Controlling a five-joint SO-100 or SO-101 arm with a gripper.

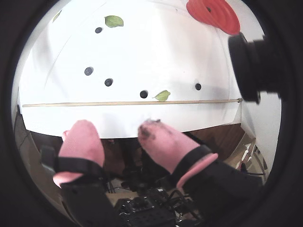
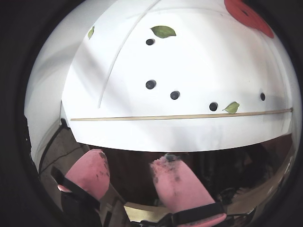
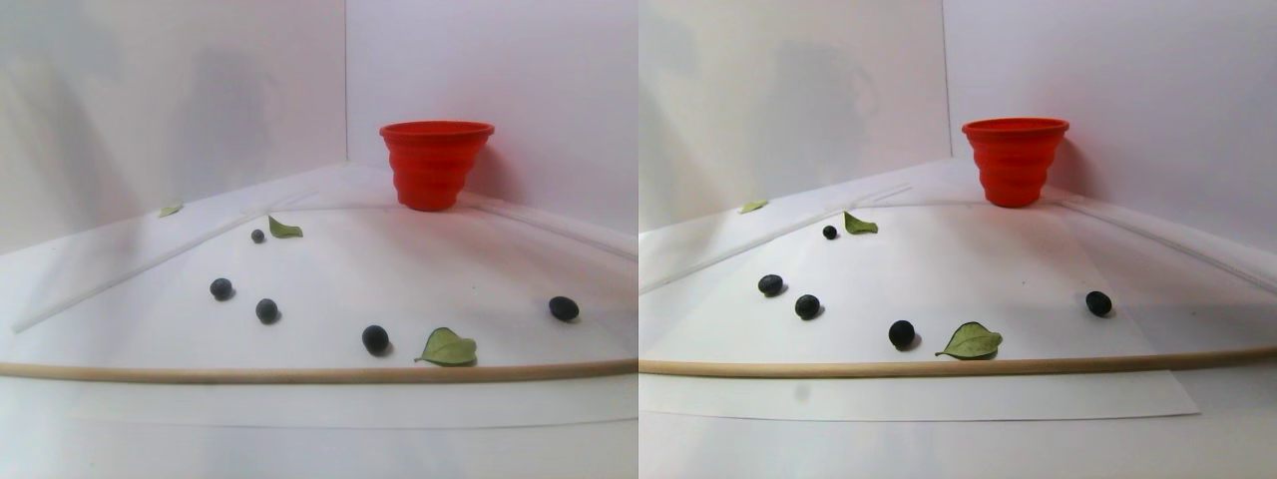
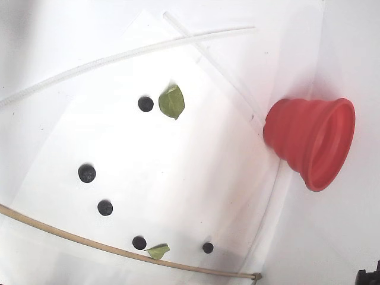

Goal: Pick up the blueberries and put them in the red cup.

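Pink-padded gripper (image 1: 118,135) spread and empty, short of the wooden rod (image 1: 128,102): first pick pending, reaching past it to the nearest of five blueberries (image 1: 144,94), far from the red cup (image 1: 213,14).

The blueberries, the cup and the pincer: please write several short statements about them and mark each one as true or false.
1. Five blueberries lie on the white sheet. True.
2. The red cup lies on its side. False: the stereo pair view shows it standing upright, mouth up.
3. The pincer holds a blueberry. False: in both wrist views its pink fingers are apart with nothing between them.
4. A green leaf lies right beside the blueberry nearest the wooden stick. True.
5. One blueberry is already in the cup. False: all five seen are on the sheet.
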